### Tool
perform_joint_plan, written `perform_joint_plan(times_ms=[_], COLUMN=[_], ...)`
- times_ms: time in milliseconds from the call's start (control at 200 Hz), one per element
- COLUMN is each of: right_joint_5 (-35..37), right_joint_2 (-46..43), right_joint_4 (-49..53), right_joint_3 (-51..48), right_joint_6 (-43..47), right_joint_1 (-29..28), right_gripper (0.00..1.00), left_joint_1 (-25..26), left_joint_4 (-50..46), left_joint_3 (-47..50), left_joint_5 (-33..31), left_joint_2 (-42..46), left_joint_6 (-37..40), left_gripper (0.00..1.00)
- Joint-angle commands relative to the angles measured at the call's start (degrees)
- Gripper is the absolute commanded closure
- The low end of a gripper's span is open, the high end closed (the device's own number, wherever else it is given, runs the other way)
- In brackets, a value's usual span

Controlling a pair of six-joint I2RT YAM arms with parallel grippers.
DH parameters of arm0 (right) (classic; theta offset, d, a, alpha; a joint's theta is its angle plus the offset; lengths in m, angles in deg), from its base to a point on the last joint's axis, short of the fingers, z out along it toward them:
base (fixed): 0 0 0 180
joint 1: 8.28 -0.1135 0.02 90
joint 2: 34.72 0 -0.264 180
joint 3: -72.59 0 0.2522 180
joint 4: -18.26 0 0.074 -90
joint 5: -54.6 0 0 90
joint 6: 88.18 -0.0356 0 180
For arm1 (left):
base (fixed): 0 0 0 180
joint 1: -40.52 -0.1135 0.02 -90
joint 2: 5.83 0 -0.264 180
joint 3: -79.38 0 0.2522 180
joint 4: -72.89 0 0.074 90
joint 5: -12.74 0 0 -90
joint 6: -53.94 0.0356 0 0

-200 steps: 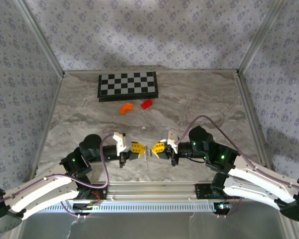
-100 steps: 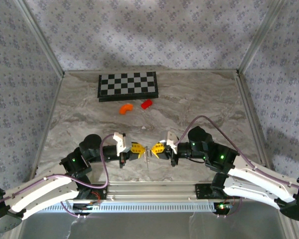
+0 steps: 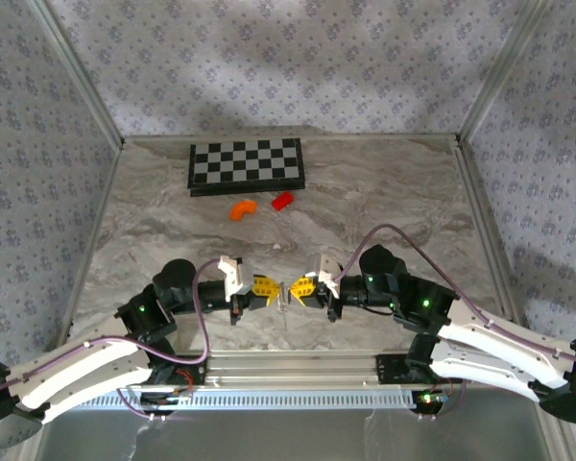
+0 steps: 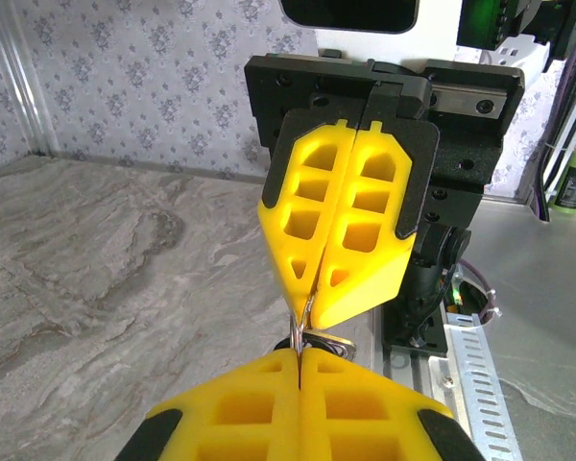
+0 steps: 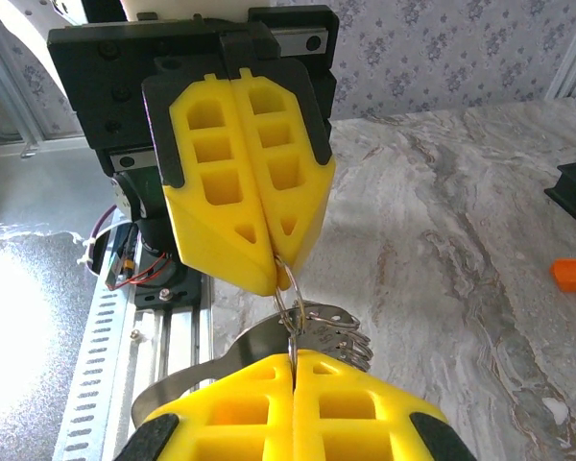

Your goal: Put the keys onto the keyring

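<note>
Tabletop [image 3: 384, 202], marbled, with the checkerboard [image 3: 247, 166] at its far side, well apart from the work. Near the front edge I have the left gripper [image 3: 275, 289] and the right gripper [image 3: 293, 290] tip to tip, both closed, each pinching the keyring [image 5: 286, 293] between them. The keys [image 5: 334, 331], a small silvery cluster, lie against the ring just beside the right gripper's tips. I judge the task to be at the threading step. Whether any key already sits on the loop I cannot tell, so that check remains.

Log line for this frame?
left hand: shut on keyring | right hand: shut on keyring | keys: bunched at keyring | hands: tip-to-tip
</note>
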Motion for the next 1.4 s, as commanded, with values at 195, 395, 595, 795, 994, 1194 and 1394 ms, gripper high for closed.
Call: perform_joint_plan(times_ms=[195, 395, 595, 795, 994, 1194, 1394], right_joint_5=[1.43, 1.88, 1.02, 0.3, 0.29, 0.39, 0.13], right_joint_2=[-1.35, -2.1, -1.49, -1.72, -1.58, -1.33, -1.04], right_joint_4=[0.07, 0.72, 0.28, 0.38, 1.02, 1.69, 1.53], right_joint_3=[1.0, 0.89, 0.96, 1.03, 1.2, 1.73, 1.91], right_joint_6=[0.51, 0.23, 0.33, 0.07, 0.16, 0.58, 0.6], right_joint_1=[-0.42, -0.4, -0.46, -0.56, -0.64, -0.59, -0.6], right_gripper=[1.0, 1.0, 1.0, 1.0, 1.0, 1.0, 1.0], left_joint_1=[0.7, 0.77, 0.88, 0.92, 0.92, 0.92, 0.93], left_joint_4=[1.25, 1.2, 1.12, 1.04, 0.77, 0.77, 0.68], left_joint_3=[-2.16, -2.16, -2.25, -2.2, -2.34, -2.43, -2.43], left_joint_5=[1.22, 1.07, 0.88, 0.7, 0.17, 0.17, 0.17], left_joint_2=[0.75, 0.77, 0.72, 0.76, 1.03, 0.94, 1.03], left_joint_6=[-0.52, -0.44, -0.39, -0.3, -0.09, -0.03, -0.04], left_gripper=[1.0, 1.0, 1.0, 1.0, 1.0, 1.0, 1.0])
